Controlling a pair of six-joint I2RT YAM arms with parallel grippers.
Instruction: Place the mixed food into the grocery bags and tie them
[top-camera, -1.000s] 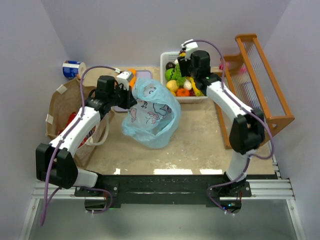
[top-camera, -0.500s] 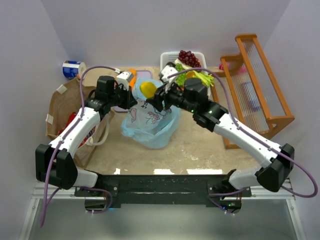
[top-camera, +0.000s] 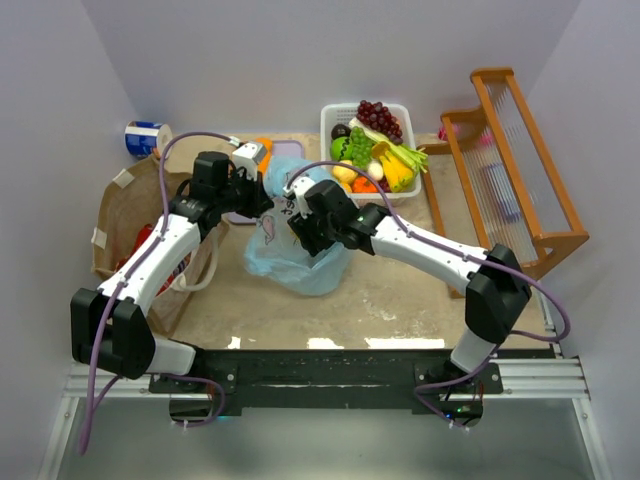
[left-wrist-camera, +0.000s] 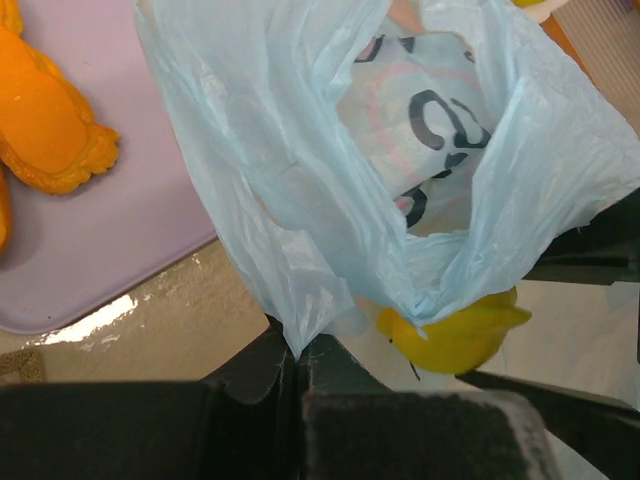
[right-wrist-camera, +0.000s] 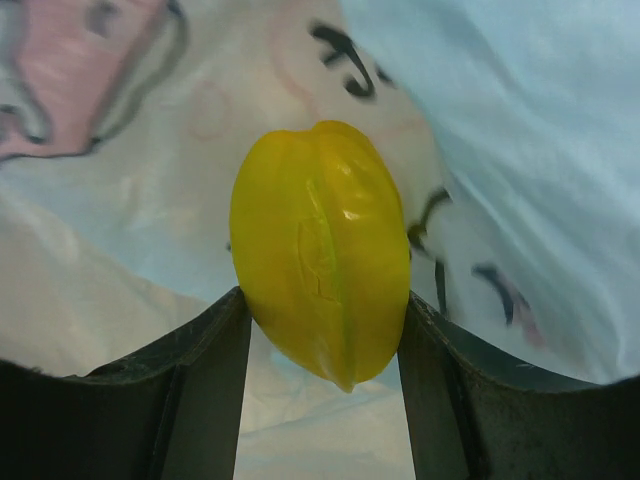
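Yellow fruit (right-wrist-camera: 320, 250), one, clamped in right jaws, one blue bag (left-wrist-camera: 300, 170) pinched in left jaws

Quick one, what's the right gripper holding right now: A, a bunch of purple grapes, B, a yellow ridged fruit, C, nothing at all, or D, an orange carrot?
B: in the right wrist view the right gripper has a yellow ridged fruit clamped between its two fingers, with the light-blue bag right behind it.
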